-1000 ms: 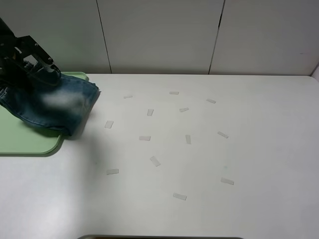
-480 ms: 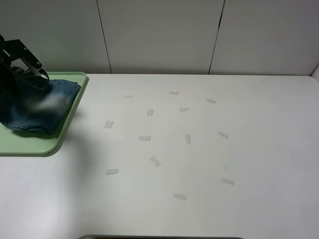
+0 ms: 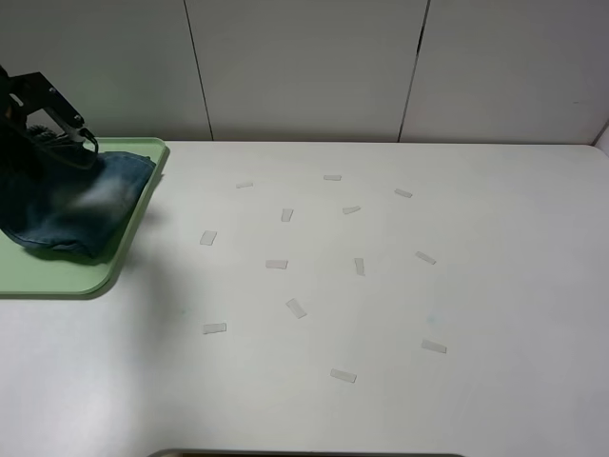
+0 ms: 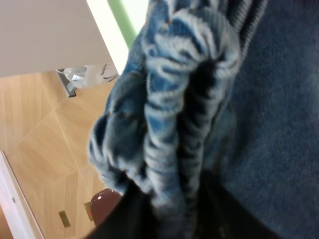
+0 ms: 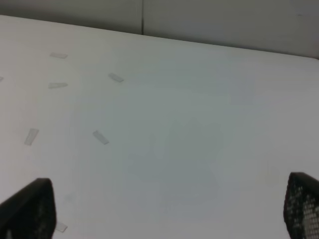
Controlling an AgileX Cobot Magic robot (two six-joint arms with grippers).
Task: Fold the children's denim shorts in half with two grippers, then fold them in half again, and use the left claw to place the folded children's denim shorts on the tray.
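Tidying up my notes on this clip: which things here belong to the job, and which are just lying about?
Job: shorts, tray, left gripper on the shorts, right gripper open over bare table.
Lying about: tape strips scattered on the table.

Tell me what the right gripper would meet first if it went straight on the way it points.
Probably only the bare table. The right gripper has its fingers wide apart with nothing between them; ahead lie a few flat tape strips, then the wall.
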